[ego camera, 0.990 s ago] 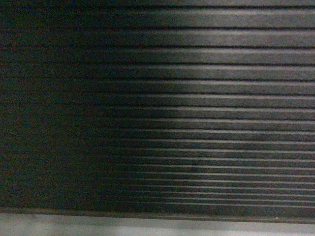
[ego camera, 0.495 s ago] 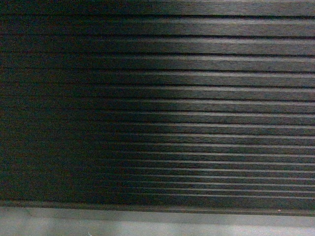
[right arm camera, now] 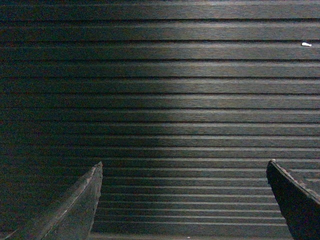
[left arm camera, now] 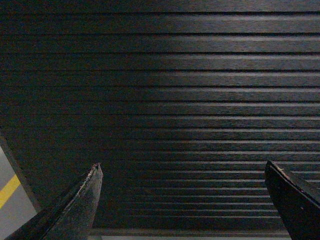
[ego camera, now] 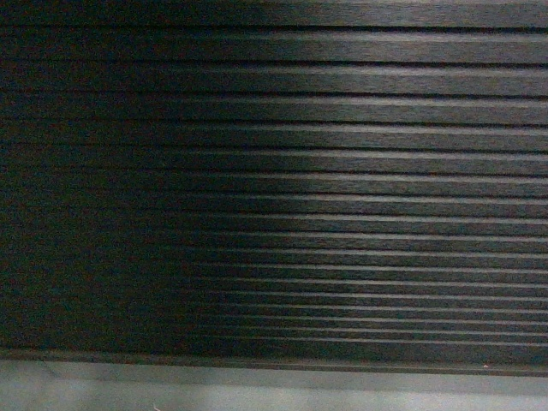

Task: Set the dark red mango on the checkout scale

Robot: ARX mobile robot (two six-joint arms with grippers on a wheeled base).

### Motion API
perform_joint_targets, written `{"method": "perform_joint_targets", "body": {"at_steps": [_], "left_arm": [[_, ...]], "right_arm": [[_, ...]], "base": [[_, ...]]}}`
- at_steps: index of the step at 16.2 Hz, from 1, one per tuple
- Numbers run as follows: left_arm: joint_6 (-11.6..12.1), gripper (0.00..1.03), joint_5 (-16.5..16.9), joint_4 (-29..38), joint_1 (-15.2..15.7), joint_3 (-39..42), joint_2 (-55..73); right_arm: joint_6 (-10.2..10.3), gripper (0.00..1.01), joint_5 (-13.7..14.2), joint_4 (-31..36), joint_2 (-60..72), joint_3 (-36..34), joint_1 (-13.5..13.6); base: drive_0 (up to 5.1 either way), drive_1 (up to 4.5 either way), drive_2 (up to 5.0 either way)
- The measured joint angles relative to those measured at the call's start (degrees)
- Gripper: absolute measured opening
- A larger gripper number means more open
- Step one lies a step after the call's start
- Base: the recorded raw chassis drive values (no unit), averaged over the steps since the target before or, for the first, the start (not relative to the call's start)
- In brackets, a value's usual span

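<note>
Facing dark ribbed panel (ego camera: 342, 171) up close – no mango, no scale visible. Left gripper (left arm camera: 182, 175) and right gripper (right arm camera: 184, 172) both spread apart, empty – likely parked while driving.

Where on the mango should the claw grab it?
Can't say yet: no mango shows in any view. All three cameras face a dark ribbed wall. Both the left claw and the right claw are open and empty.

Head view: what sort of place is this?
Hard to tell. A dark ribbed wall fills every view, with a grey floor strip below and a yellow line on it, perhaps a shop counter front or shutter. No mango or scale shows. Both grippers' jaws stand open, empty.
</note>
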State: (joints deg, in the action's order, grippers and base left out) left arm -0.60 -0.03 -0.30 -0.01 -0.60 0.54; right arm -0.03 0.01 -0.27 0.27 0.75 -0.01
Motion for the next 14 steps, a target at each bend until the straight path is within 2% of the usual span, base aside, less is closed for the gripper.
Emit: {"method": "perform_joint_targets", "body": {"at_steps": [14], "left_arm": [[0.0, 0.98, 0.0, 0.0, 0.0, 0.0, 0.0]], "right_arm": [[0.0, 0.98, 0.0, 0.0, 0.0, 0.0, 0.0]], "base": [[0.0, 0.0, 0.0]]}}
